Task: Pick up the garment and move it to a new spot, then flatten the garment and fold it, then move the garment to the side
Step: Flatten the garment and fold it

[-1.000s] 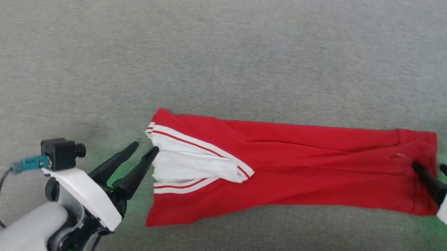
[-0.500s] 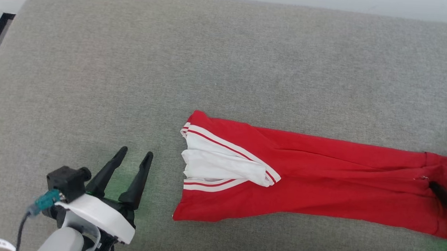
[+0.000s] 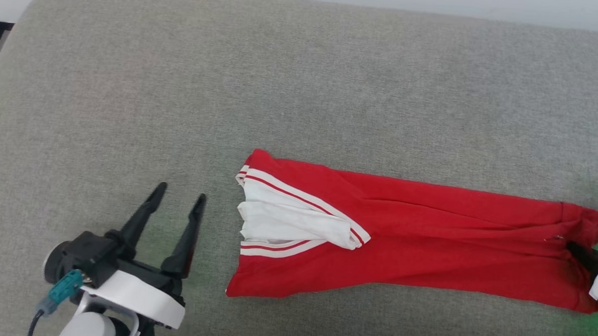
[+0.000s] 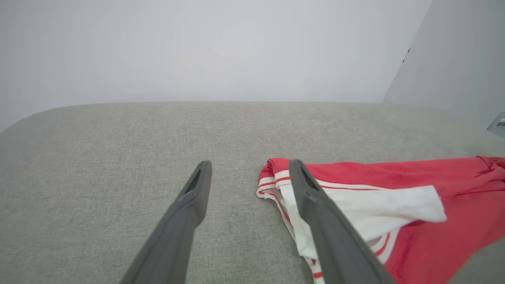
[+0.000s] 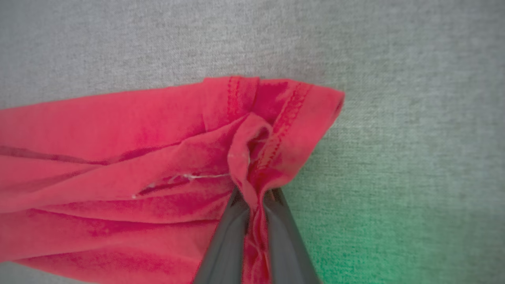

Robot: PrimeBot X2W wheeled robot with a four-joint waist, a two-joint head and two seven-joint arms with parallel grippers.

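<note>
Head view: the garment [image 3: 428, 246] lies on the grey cushion [image 3: 283, 85], right gripper [image 3: 574, 249] clenched on its hem [image 3: 585, 224], left gripper [image 3: 181, 192] spread empty near the white sleeve [image 3: 286, 223].

A grey fabric pad [image 3: 304, 61] carries the garment [image 3: 428, 246], folded into a long red strip lying across it.

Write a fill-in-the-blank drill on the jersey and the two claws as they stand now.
The right claw is shut on the ____ hem of the garment.
The left claw stands ____, holding nothing.
The sleeve folded at the garment's other end is ____.
The garment lies on a ____ cushion.
Missing words: red; open; white; grey.
</note>
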